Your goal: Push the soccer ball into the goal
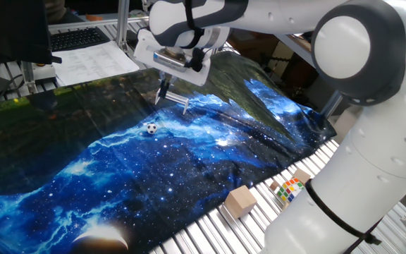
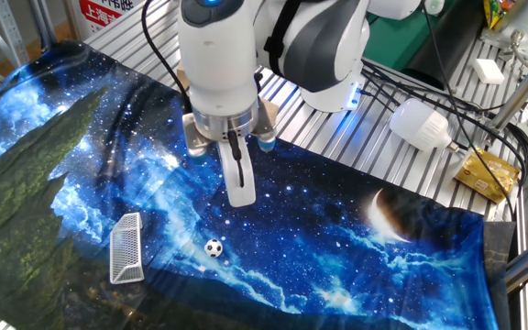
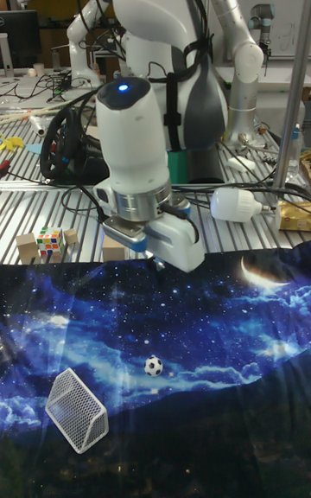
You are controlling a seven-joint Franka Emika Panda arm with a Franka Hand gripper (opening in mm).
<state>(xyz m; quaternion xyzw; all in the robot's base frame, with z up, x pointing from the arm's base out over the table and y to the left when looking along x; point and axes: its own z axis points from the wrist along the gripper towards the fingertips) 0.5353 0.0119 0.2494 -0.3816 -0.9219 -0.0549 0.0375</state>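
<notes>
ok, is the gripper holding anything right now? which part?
Nothing. The gripper hangs above the cloth, fingers together with nothing between them; the soccer ball lies free beside the goal.

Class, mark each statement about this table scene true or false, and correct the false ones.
1. The soccer ball lies on the blue galaxy cloth. True.
2. The ball is already inside the goal. False: it lies beside the goal, apart from it.
3. The gripper is touching the ball. False: it hangs above the cloth, apart from the ball.
4. A puzzle cube sits off the cloth, near a wooden block. True.
</notes>
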